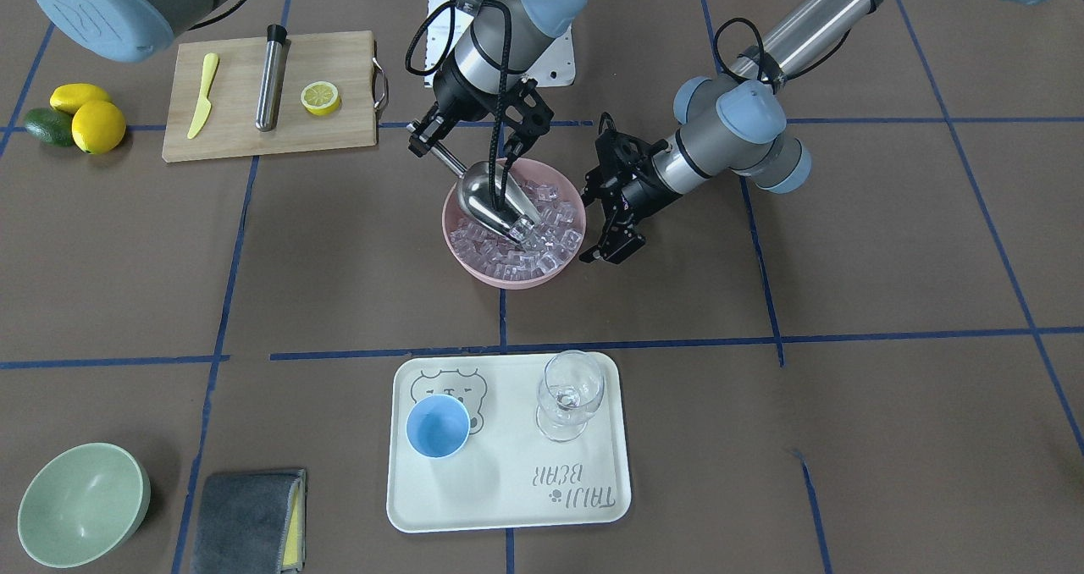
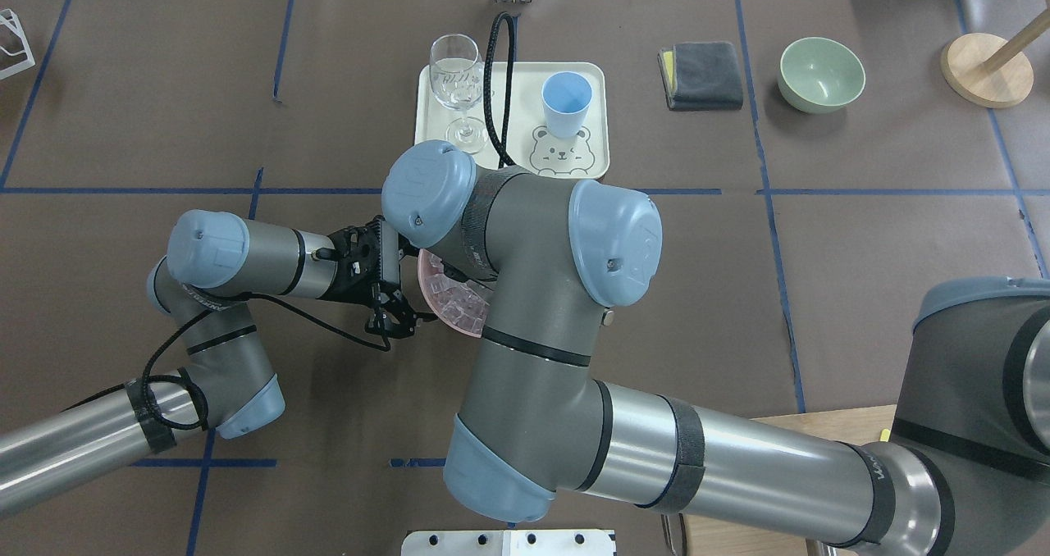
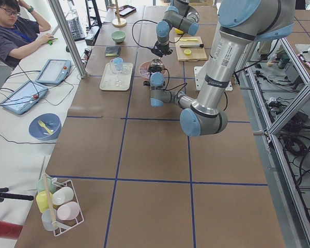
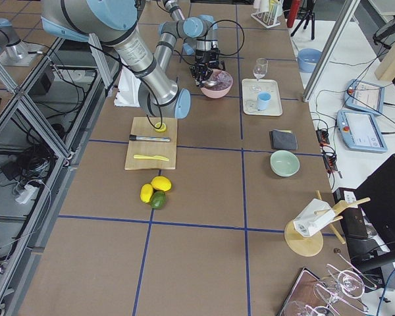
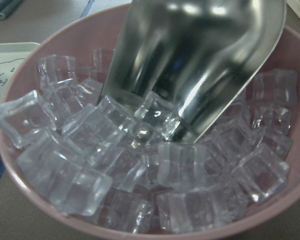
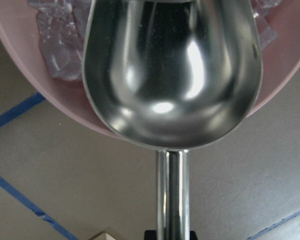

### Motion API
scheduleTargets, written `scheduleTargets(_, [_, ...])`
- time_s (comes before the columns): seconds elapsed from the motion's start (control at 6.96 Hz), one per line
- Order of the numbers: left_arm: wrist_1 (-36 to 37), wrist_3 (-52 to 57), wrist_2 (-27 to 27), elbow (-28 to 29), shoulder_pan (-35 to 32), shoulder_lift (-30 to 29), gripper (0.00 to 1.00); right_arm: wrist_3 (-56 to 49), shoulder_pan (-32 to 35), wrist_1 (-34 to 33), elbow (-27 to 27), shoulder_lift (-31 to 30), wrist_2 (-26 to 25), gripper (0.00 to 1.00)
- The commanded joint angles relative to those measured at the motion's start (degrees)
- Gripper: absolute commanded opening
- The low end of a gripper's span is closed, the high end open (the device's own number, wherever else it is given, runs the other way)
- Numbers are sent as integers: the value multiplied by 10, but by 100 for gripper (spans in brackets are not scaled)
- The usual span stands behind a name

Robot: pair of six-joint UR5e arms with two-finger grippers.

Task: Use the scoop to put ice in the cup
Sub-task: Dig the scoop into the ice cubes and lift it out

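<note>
My right gripper (image 1: 428, 142) is shut on the thin handle of the steel scoop (image 1: 491, 201). The scoop's trough points down into the pink bowl (image 1: 508, 279), its lip among the clear ice cubes (image 1: 542, 244). The right wrist view shows the trough (image 6: 172, 75) empty over the bowl's rim (image 6: 65, 100). The left wrist view shows the scoop's lip (image 5: 200, 60) resting on the ice (image 5: 90, 155). My left gripper (image 1: 603, 252) is at the bowl's rim on the robot's left; its jaws are open. The light-blue cup (image 1: 438, 426) stands upright and empty on a tray.
The cream tray (image 1: 508, 506) also holds a clear wine glass (image 1: 572, 392). A cutting board (image 1: 237, 134) carries a steel tube (image 1: 273, 74), half a lemon (image 1: 320, 97) and a yellow knife (image 1: 203, 96). A green bowl (image 1: 80, 502) and a grey cloth (image 1: 250, 519) lie nearby.
</note>
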Motion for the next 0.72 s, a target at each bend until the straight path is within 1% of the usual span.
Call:
scheduleTargets(0.0, [0, 0, 0, 0, 0, 1, 100, 27, -4, 72, 1, -32, -3, 0])
scheduleTargets(0.14, [1, 0, 0, 0, 0, 1, 100, 30, -5, 78, 3, -36, -5, 0])
scheduleTargets(0.57, [1, 0, 0, 0, 0, 1, 100, 54, -7, 136, 10, -61, -6, 0])
